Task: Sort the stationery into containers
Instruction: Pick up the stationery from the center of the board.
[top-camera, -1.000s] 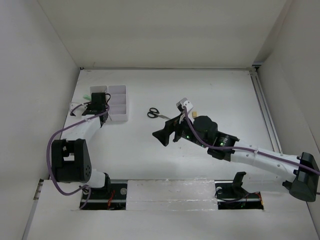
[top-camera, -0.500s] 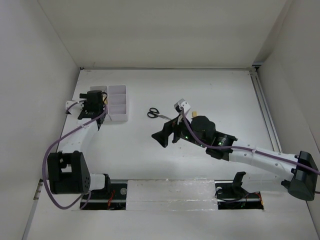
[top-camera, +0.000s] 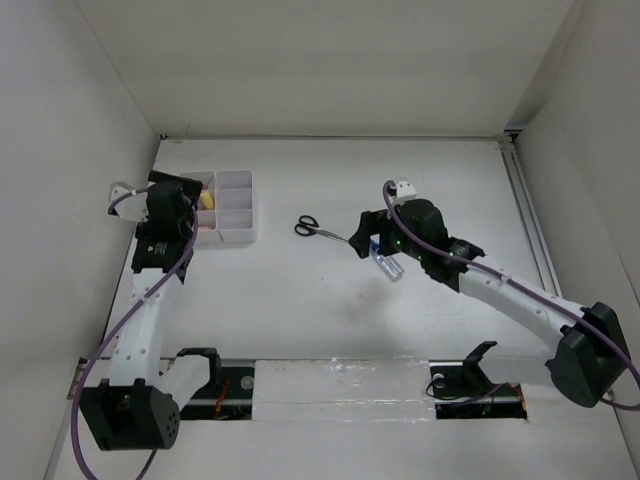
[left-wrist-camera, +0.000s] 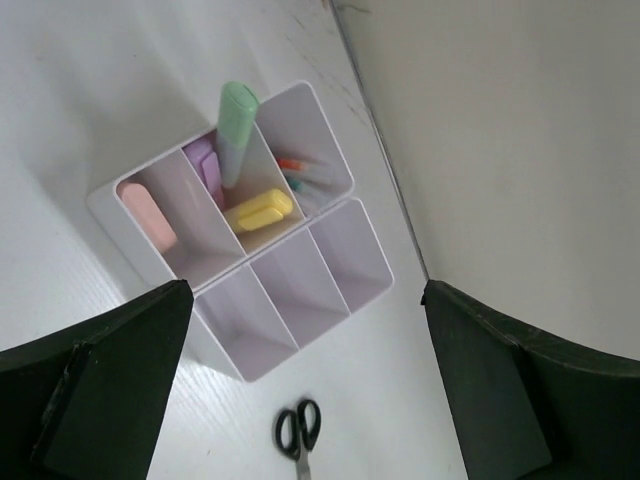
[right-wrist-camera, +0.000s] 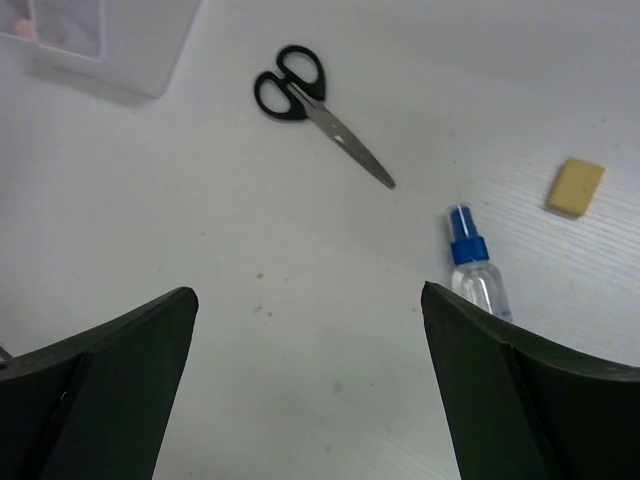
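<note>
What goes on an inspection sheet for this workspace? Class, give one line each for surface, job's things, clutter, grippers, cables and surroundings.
Surface: white table, faint specks.
Job's things: tray holds a pink eraser, purple highlighter, green highlighter, yellow highlighter and pens; its other three compartments are empty. Loose on the table: scissors, blue-capped bottle, tan block.
Clutter: nothing seen.
Grippers: left gripper and right gripper both open, holding nothing.
Cables: purple cables along both arms.
Surroundings: white walls on three sides.
</note>
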